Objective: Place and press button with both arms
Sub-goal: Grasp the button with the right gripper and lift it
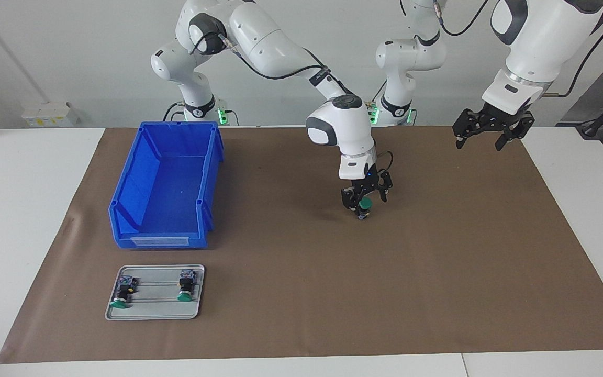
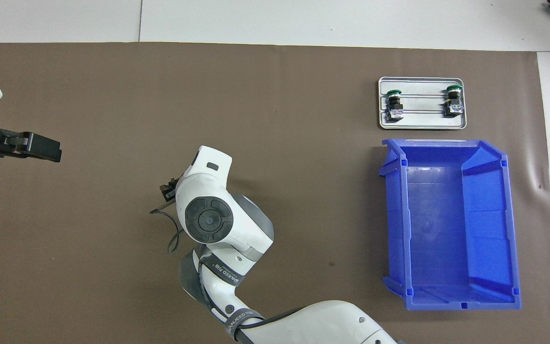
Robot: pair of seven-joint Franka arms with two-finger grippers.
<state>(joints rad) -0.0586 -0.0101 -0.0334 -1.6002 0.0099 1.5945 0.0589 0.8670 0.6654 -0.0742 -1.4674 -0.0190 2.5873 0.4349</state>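
Right arm, white with grey joint rings, enters from the upper left of the facing view and reaches to frame centre. Its black two-finger right gripper [image 1: 363, 206] points down over the brown paper mat [image 1: 437, 272]. A small push-button with green round cap and black body [image 1: 365, 204] sits between the fingers; the jaws are open around it, low over the mat. Whether its base touches the mat: cannot tell. In the overhead view the arm's wrist hides the button; only a bit of the right gripper [image 2: 167, 190] shows at the wrist's left edge, lower centre of frame.

Left arm, same white build, hangs at the upper right of the facing view. Its black left gripper [image 1: 490, 130] is raised over the mat's edge, jaws spread open, nothing in them. In the overhead view the left gripper [image 2: 31, 145] shows at the left edge, mid-height. This arm waits.

Large blue plastic bin [image 1: 123, 209], open-topped, stands left of centre in the facing view, right side of the overhead view [image 2: 506, 215]. Nothing visible inside.

Flat grey metal tray [image 1: 155, 306] lies just below the bin in the facing view, lower left; upper right in the overhead view [image 2: 423, 124]. Two more green-capped buttons lie on their sides on it, one [image 1: 122, 293] and another [image 1: 185, 287], apart from each other.

White table [image 1: 19, 235] shows around the mat.
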